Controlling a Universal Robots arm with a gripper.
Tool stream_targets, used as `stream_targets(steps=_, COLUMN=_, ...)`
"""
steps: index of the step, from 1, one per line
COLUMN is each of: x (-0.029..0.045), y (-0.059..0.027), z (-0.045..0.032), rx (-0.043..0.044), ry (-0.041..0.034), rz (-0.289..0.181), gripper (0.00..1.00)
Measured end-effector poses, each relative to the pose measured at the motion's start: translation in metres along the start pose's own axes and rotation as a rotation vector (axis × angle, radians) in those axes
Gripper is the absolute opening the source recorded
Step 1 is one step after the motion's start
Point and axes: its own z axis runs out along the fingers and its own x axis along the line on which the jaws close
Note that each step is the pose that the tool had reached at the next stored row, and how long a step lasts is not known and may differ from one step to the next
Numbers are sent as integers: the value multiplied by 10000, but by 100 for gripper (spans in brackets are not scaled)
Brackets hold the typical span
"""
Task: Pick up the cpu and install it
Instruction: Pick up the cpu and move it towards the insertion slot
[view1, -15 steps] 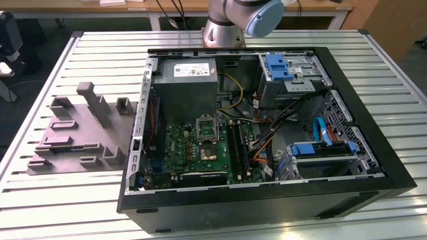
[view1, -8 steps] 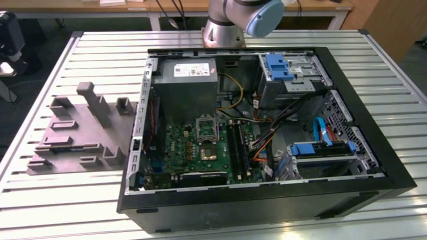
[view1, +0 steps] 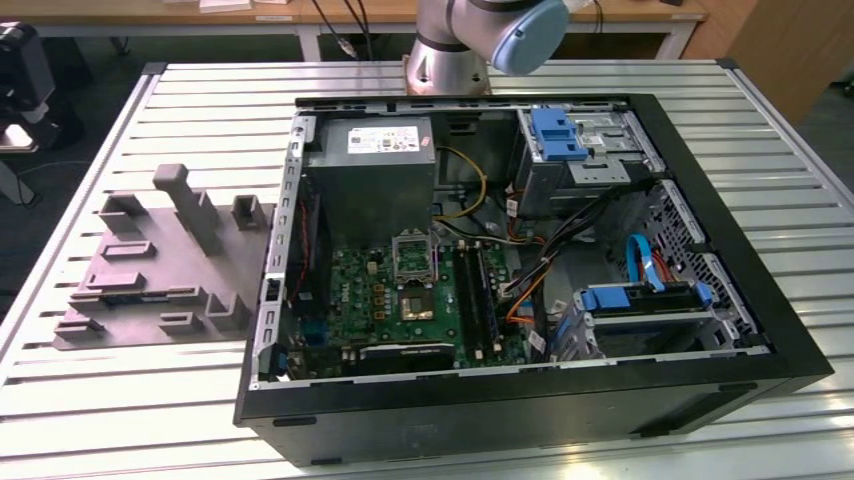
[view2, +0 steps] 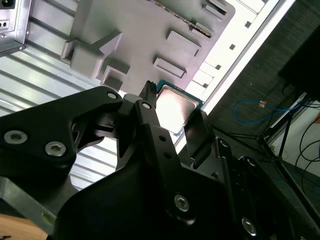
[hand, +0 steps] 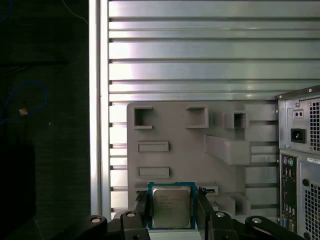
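I see the cpu as a small flat square with a silvery-grey metal lid on a thin green board. It is pinched by two opposite edges between the fingers of the gripper, its lid facing both wrist cameras. The grey tray lies behind it. In the second wrist view the lid glares bright.

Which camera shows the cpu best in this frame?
The first wrist view: the cpu faces the camera squarely, its metal top and green rim plain, clamped in the tool. The second wrist view shows it at a slant, partly hidden by a finger. The exterior view gives the grey tray and the open case.
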Motion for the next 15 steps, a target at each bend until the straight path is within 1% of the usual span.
stream_targets(steps=15, x=-43, y=1, z=1, rx=0, ry=1, rz=1, gripper=47)
